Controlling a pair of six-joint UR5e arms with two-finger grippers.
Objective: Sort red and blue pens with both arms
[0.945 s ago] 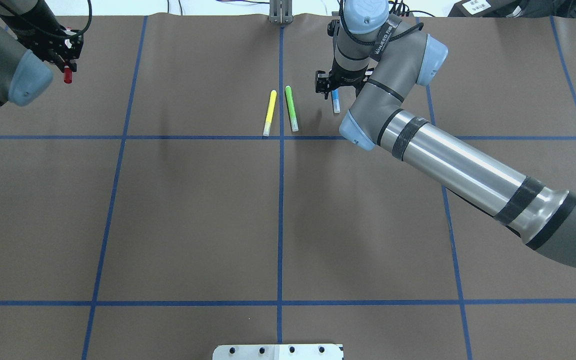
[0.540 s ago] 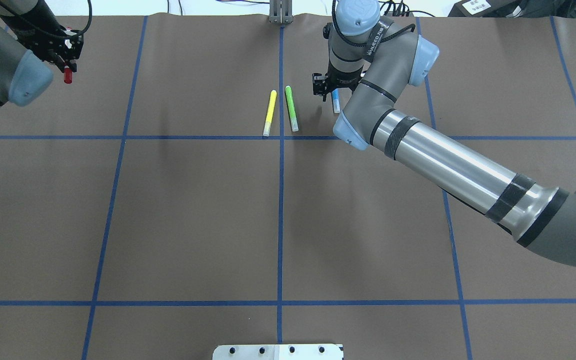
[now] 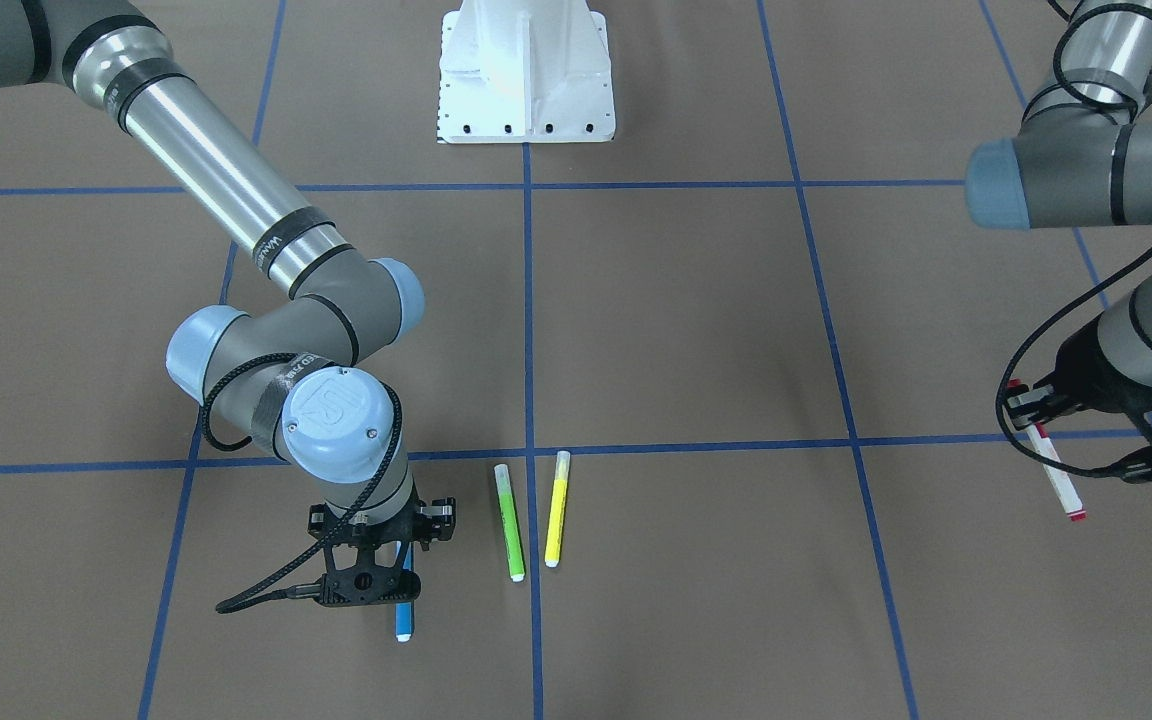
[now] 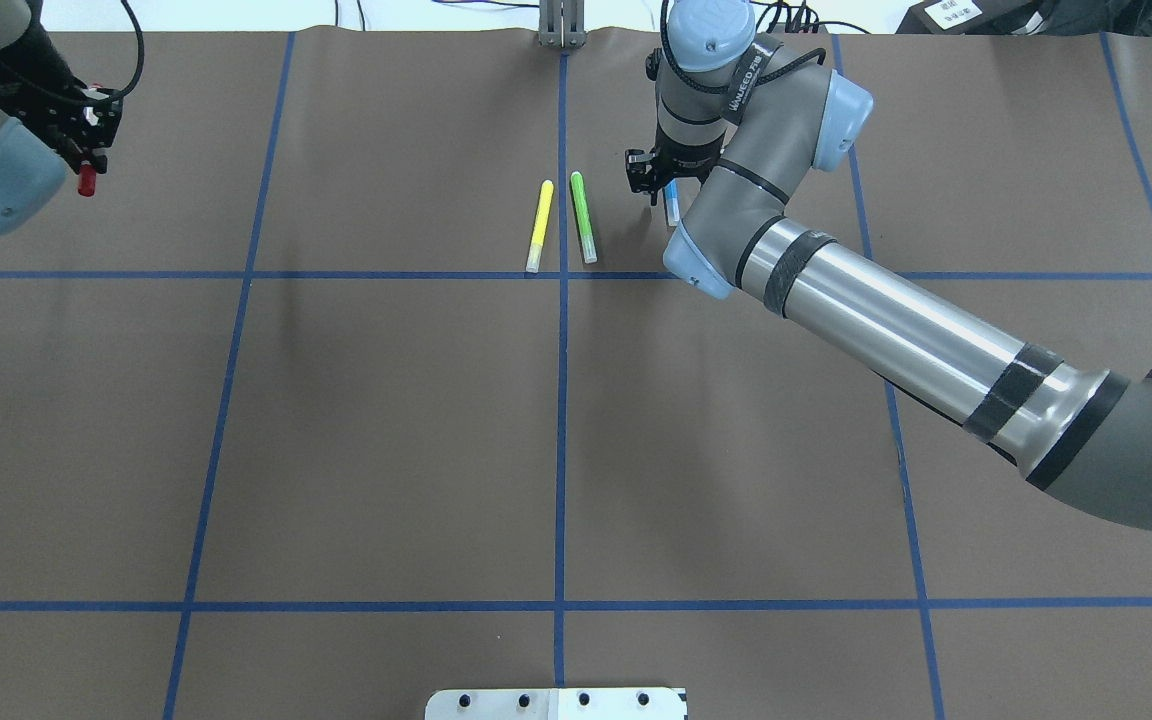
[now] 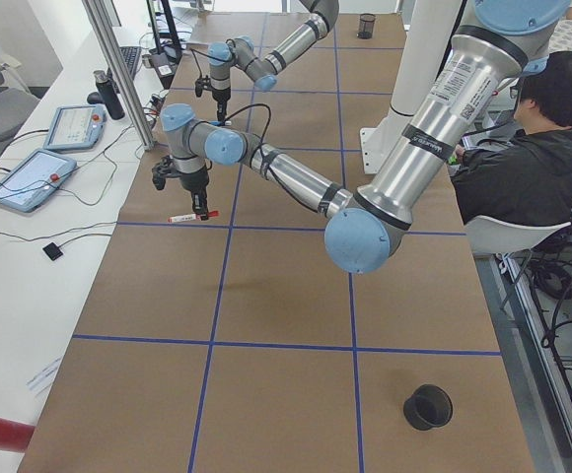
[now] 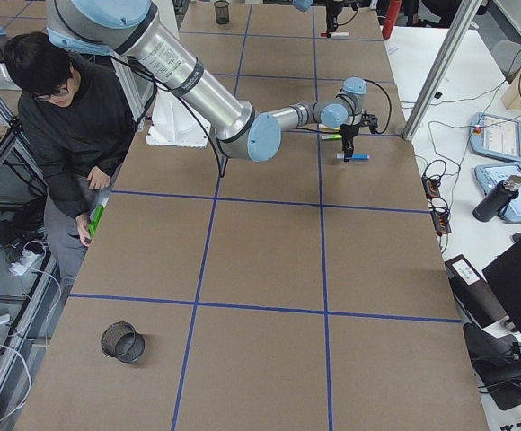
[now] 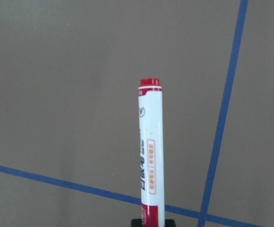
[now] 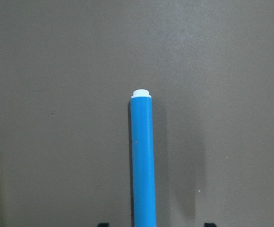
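Your left pincer (image 3: pixel 1032 408) is clamping the red pen (image 3: pixel 1058 478) by its capped end. The pen is hanging at a slant, clear of the tabletop (image 3: pixel 696 330), out at the robot's left end. Further along, the yellow marker (image 3: pixel 556 508) and green marker (image 3: pixel 509 525) are lying side by side near the centre line, and neither belongs to this job. Just beyond them, your right pincer (image 3: pixel 398 585) is hovering low over the blue pen (image 3: pixel 403 618). Its jaws are standing apart on either side of the barrel and touching nothing, and the pen is lying flat on the tabletop.

By my reading, you are sitting at the grasp step for blue, with red already picked. The next move is asking you to close squarely on the blue barrel and lift straight up. Be careful, because the green marker is lying near enough to be nudged by a sideways drift.

Looking from the robot's left end, the near black cup (image 5: pixel 427 406) is standing on the robot's side of the tabletop. No pen is showing inside it. The far black cup (image 5: pixel 367 24) is standing at the opposite end, too small for you to judge its contents. I am guessing these are the drop-off points, so each arm is facing a long carry.
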